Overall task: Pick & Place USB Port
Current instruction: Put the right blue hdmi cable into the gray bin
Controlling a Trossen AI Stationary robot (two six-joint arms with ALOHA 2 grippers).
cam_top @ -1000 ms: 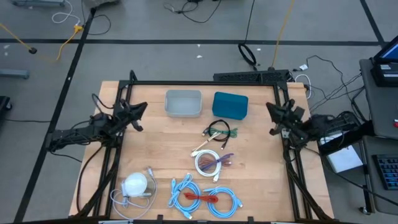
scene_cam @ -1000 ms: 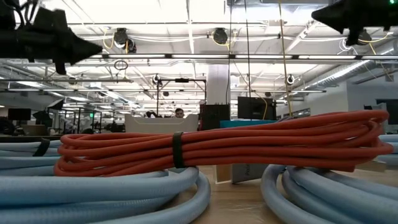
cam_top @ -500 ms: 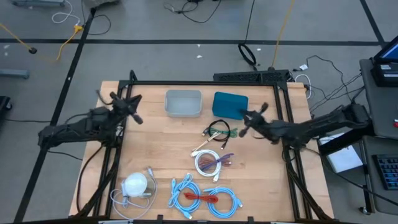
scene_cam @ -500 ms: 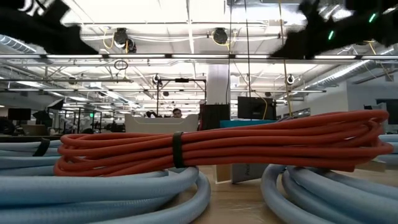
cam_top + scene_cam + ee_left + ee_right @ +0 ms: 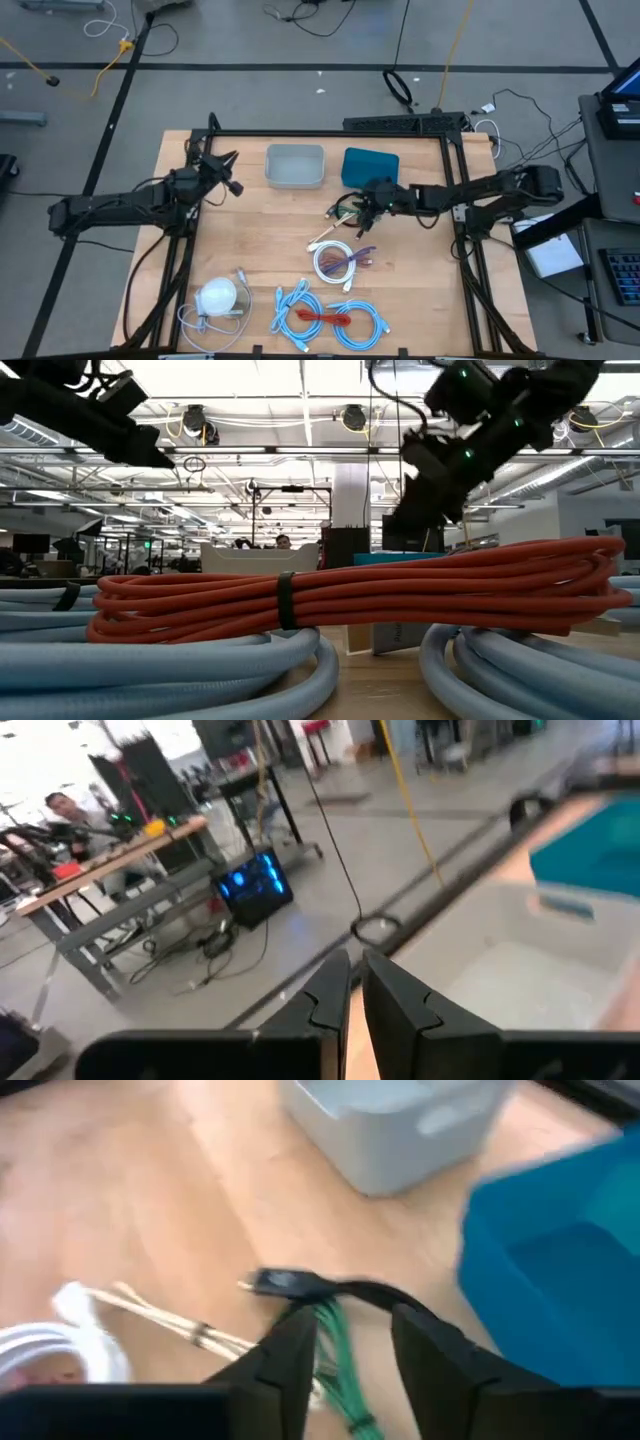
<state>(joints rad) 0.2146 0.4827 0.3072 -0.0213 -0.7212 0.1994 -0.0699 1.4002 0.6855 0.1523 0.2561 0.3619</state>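
Observation:
A black cable with a USB plug lies bundled with a green cable on the wooden table, just near of the blue bin. In the high view this bundle sits mid-table. My right gripper hovers over it, open; in the right wrist view its fingers stand on either side of the green and black cables. My left gripper is shut in the air left of the grey bin, holding nothing.
A thin light cable and a white coil lie near of the bundle. Light blue cable coils with a red coil and a white round object sit by the near edge. People sit in the room beyond.
My right gripper has swung from the table's right edge toward its middle and now hangs over the black and green bundle. My left gripper has moved a little toward the far edge, closer to the grey bin. Nothing on the table has moved.

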